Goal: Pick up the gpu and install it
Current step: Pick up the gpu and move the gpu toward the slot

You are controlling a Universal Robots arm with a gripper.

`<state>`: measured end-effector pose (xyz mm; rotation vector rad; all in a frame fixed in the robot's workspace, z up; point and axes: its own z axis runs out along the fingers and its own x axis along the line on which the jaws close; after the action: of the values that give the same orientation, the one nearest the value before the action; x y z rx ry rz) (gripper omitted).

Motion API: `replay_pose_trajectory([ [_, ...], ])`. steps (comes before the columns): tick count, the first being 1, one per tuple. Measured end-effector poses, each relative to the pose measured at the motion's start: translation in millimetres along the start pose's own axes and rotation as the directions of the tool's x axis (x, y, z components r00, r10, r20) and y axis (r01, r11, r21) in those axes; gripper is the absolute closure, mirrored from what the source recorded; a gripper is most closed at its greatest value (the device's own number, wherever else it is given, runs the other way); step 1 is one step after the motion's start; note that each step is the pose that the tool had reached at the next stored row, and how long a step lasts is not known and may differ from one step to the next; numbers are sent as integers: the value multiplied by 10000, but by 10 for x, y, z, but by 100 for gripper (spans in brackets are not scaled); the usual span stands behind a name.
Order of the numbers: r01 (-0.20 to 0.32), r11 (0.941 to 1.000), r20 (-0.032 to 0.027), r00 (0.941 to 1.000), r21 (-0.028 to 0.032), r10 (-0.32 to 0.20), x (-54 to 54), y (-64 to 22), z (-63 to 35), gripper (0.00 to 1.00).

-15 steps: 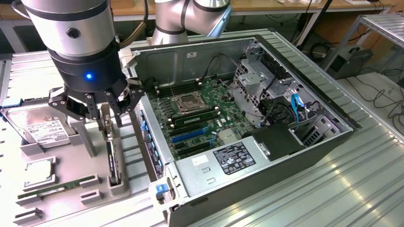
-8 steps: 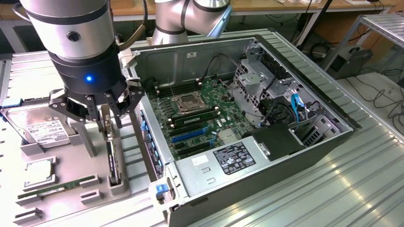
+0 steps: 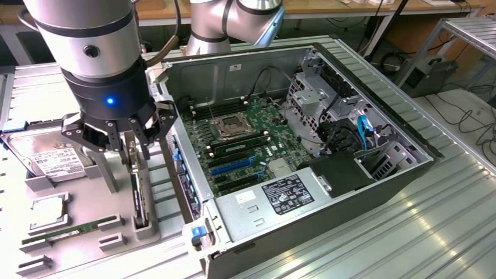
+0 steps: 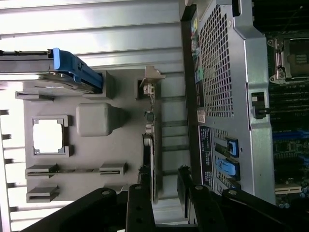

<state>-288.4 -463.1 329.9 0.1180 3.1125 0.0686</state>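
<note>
While the gpu [image 4: 150, 159] was found standing on edge in a tray [image 4: 128, 133] slot beside the computer case [image 4: 222, 63], the gripper [image 4: 162, 193] was noted over it, fingers spread astride its long axis.

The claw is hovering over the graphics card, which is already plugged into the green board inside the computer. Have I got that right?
Not quite. The gripper does hover over the gpu, but the card stands on edge in the grey tray beside the computer case, not plugged into the green board. The exterior view shows it.
</note>
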Motion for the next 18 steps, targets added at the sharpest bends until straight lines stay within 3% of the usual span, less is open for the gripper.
replay_pose_trajectory([
  [18, 0, 10000, 0, 10000, 0, 0, 51, -11, 203, 64],
])
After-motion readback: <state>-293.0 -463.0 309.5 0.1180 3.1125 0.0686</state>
